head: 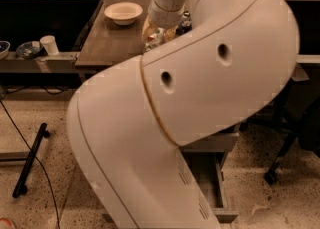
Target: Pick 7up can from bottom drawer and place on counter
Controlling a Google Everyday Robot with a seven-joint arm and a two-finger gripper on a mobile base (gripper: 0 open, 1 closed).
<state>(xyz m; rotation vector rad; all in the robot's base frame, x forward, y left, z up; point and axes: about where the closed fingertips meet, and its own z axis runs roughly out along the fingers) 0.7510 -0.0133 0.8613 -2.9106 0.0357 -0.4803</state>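
Note:
My gripper point(158, 27) is at the end of the big white arm, low over the grey-brown counter point(107, 40), just right of a white bowl. A small pale shiny thing under it, which I take for the 7up can point(153, 38), sits at or just above the counter top, mostly hidden by the wrist. The bottom drawer point(221, 195) stands pulled out at the lower right. Only its right wall and a strip of its inside show behind the arm.
A white bowl point(123, 12) stands at the counter's back left. A dark snack bag point(186, 22) peeks out behind the wrist. A low shelf at the left holds a white cup point(49, 44) and a small dish point(27, 49). A black bar point(31, 159) lies on the floor.

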